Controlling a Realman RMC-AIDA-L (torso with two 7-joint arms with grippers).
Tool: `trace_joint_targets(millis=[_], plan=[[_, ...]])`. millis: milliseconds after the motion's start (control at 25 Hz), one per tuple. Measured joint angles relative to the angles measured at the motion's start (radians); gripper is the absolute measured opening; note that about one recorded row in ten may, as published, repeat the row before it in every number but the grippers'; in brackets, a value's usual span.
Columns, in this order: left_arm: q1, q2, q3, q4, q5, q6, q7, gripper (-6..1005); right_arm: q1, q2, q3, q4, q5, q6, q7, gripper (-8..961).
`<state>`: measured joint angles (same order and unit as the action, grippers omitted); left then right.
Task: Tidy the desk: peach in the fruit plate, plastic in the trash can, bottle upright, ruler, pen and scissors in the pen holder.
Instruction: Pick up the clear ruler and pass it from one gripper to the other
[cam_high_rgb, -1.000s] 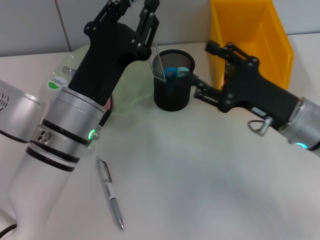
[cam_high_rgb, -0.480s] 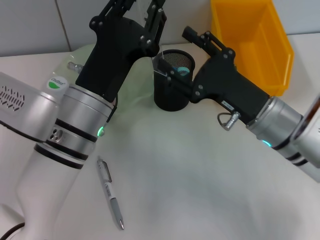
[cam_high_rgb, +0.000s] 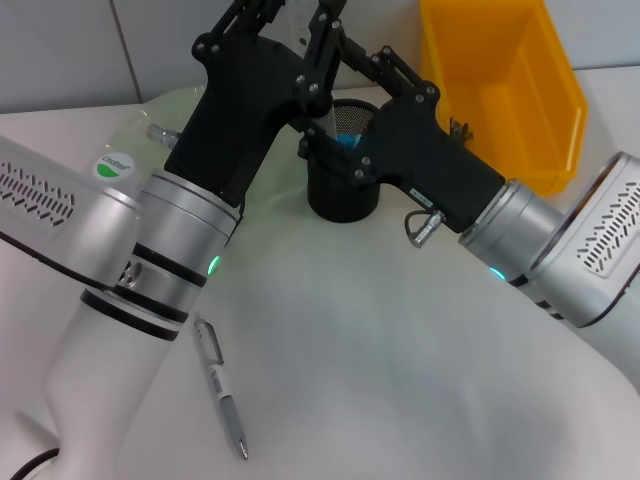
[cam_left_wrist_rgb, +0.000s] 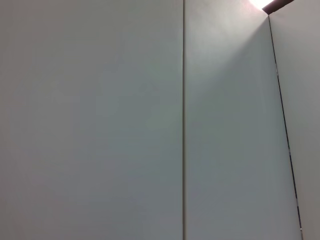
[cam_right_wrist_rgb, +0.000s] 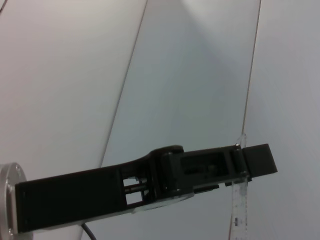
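Left end effector (cam_high_rgb: 297, 12) clamps the clear plastic ruler (cam_right_wrist_rgb: 238, 200) above the black mesh pen holder (cam_high_rgb: 342, 190); right end effector's (cam_high_rgb: 345, 50) state unclear

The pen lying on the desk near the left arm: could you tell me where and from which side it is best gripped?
Probably at mid-barrel, just below the clip, coming straight down from above. The pen lies flat on the desk, long and thin, so the jaws should close across its narrow width. Open desk on both sides leaves room for them.
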<state>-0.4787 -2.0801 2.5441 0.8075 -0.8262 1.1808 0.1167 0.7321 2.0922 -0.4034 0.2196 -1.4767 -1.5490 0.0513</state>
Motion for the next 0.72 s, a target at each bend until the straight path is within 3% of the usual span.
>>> trace_joint_targets(millis=[520, 720], plan=[[0.000, 0.000, 0.010, 0.001, 0.004, 0.001, -0.002, 403, 0.006, 0.000, 0.012, 0.005, -0.007, -0.001, -0.003, 773], [0.002, 0.000, 0.018, 0.007, 0.004, 0.001, 0.001, 402, 0.006, 0.000, 0.012, 0.004, -0.007, -0.007, -0.003, 591]])
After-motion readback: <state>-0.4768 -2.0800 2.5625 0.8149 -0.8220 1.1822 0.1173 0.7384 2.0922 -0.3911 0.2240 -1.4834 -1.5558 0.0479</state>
